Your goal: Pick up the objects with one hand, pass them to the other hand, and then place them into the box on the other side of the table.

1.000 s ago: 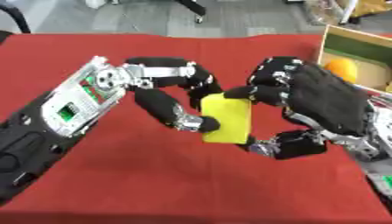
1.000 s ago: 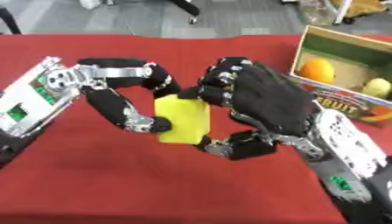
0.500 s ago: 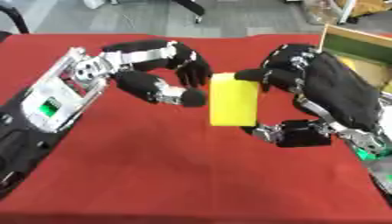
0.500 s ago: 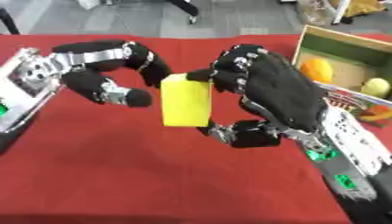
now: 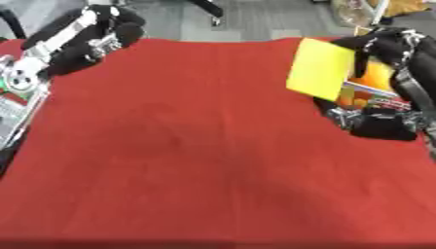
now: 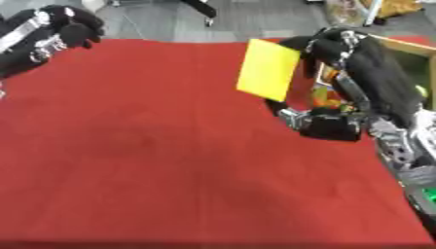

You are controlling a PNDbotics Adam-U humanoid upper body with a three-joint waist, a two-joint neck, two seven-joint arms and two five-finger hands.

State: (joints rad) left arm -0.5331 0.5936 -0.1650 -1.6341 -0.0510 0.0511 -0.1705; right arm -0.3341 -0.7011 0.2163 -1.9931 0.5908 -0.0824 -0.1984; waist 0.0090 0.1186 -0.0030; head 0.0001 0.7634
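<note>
Grey floor (image 5: 247, 22) beyond red table (image 5: 187, 146)

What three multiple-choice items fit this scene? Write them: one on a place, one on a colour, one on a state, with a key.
1. Where is the block?
A. Lying on the red cloth at the table's centre
B. Held up at the table's right side, next to the box
C. In the left robot hand

2. What colour is the block?
A. Yellow
B. Blue
C. White

3. What is the left robot hand doing?
A. Gripping the block
B. Pressing flat on the cloth
C. Curled on nothing, at the far left corner

Key: B, the right robot hand holds the block up by the box; A, its face is plain yellow; C, the left robot hand holds nothing above the red cloth.
</note>
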